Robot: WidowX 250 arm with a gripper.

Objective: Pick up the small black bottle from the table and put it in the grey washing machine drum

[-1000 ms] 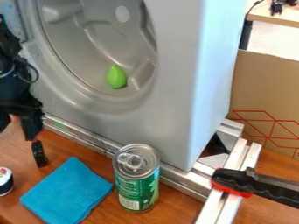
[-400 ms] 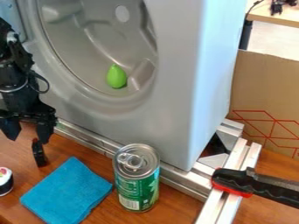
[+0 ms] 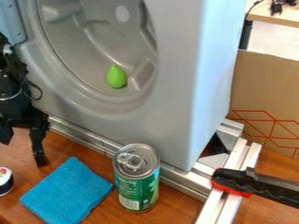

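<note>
- Where the pincer (image 3: 22,145) hangs at the left, its two fingers are spread apart, and it has nothing between them that I can see.
- One finger hides the top of a small black thing (image 3: 40,159) near the blue cloth (image 3: 69,190); I can't tell if they touch.
- That black thing is thin and looks light and stiff, so it may tip or roll if bumped. Its middle seems the best place to pinch, with one finger on each side.
- The cloth lies flat on the brown surface (image 3: 175,199). It looks soft and would fold up when squeezed.
- A green can (image 3: 137,177) stands just beside the cloth. Its round sides look smooth and maybe slippery.
- A little round pot (image 3: 6,181) sits left of the cloth.
- A green egg shape (image 3: 116,76) rests in the big gray shell (image 3: 175,109).
</note>
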